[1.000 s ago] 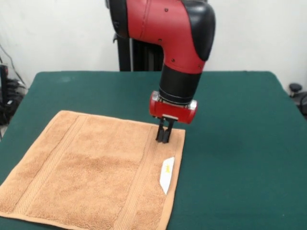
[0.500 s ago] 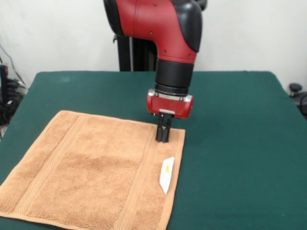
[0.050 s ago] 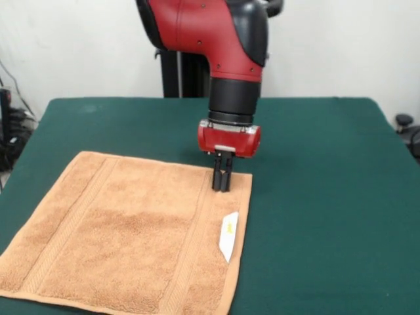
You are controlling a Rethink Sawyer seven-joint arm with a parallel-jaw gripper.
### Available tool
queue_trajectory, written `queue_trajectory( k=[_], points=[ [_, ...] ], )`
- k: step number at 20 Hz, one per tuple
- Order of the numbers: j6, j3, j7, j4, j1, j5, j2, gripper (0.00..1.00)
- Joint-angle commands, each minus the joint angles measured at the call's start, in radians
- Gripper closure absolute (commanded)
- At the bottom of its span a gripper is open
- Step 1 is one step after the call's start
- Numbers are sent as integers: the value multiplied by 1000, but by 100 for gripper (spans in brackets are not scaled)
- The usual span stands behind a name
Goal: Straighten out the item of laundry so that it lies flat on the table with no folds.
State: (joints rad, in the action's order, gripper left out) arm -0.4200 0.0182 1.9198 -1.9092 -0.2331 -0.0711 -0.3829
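Towel (image 3: 125, 236) near edge cut off; gripper (image 3: 222, 189) pinched.

Dark green table (image 3: 315, 197) — carrying one tan towel (image 3: 125, 233), spread flat near the front-left, white label (image 3: 228, 235) by its right edge.

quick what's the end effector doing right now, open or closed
End effector: closed, fingers together at the towel's far corner; whether it pinches the cloth cannot be told.
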Motion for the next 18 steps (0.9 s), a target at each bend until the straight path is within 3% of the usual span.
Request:
queue_trajectory(
  k=[1, 5, 13, 15, 18],
  points=[
    [77, -134, 318, -257, -43, 17, 156, 100],
    [78, -76, 291, -274, 33, 98, 60, 100],
    [256, -6, 195, -206, 135, 255, -91, 100],
    [341, -13, 174, -194, 134, 259, -144, 100],
    [555, 15, 146, -179, 157, 265, -294, 100]
  ],
)
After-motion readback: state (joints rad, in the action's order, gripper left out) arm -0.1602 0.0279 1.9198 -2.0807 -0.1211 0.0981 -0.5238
